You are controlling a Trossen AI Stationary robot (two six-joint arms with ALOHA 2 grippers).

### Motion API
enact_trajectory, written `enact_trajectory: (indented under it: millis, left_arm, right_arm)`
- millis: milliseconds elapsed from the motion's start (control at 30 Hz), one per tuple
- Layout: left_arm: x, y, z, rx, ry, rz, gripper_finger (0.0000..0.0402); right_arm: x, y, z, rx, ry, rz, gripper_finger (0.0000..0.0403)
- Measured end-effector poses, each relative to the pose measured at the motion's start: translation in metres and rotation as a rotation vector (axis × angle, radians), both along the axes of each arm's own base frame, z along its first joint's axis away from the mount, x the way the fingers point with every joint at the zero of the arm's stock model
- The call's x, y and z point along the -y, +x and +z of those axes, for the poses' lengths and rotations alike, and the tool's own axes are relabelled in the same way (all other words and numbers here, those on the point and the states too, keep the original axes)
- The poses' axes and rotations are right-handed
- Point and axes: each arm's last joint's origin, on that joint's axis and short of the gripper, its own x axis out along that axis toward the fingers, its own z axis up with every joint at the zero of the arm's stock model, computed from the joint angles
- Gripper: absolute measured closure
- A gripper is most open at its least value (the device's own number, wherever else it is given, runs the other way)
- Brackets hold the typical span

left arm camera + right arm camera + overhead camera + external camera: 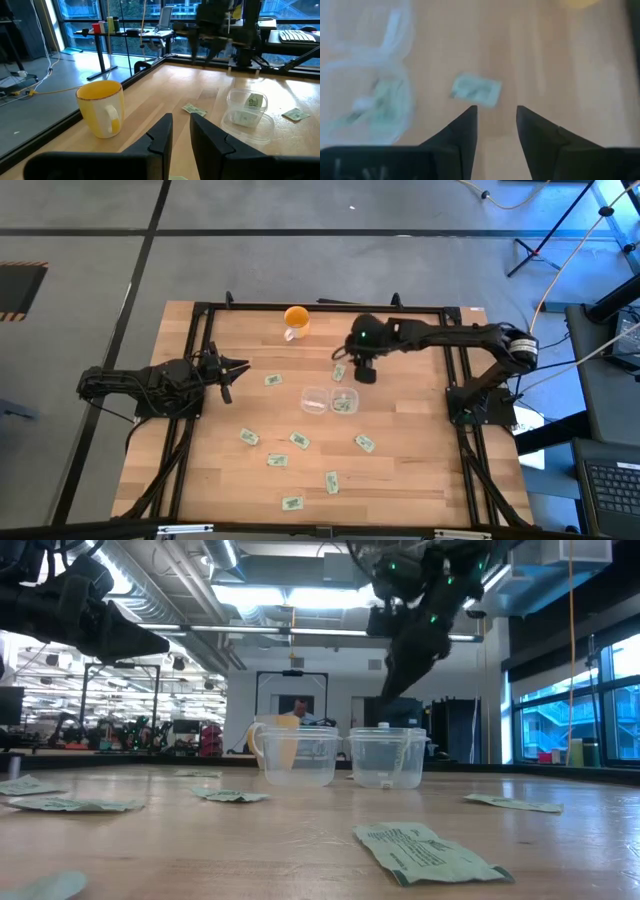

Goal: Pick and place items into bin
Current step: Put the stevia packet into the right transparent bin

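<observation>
arms: black, jointed | right arm (440, 333): green LED | claw fingers (465, 131): dark, wedge-shaped

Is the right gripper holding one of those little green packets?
No; the right gripper is open and empty, hanging above a packet lying on the table.

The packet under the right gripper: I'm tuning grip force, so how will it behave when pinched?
The packet lies flat on the table, so it is probably thin, light and floppy. The open right gripper may slide it rather than lift it. Another packet's curled edges suggest it bends easily.
</observation>
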Motion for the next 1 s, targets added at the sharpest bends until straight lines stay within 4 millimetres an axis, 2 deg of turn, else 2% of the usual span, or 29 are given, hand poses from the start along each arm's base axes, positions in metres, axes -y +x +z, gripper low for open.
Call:
enact_trajectory:
  millis: [167,500,867,1000]
  left_arm:
    - [0.000,0.000,0.000,0.001,-0.001,-0.002,0.0341]
    - [0.000,0.000,0.000,0.000,0.000,-0.002,0.0341]
    - [0.000,0.000,0.000,0.000,0.000,-0.002,0.0341]
    - [0.000,0.000,0.000,0.000,0.000,-0.002,0.0341]
  right_arm:
    - [0.020,-0.002,-0.025,0.017,0.010,-0.067,0.0263]
    - [0.026,0.011,-0.076,-0.044,0.090,-0.022,0.0263]
    - [0.027,0.017,-0.095,-0.049,0.127,-0.005,0.0264]
    - [0.027,0.019,-0.101,-0.058,0.147,-0.008,0.0276]
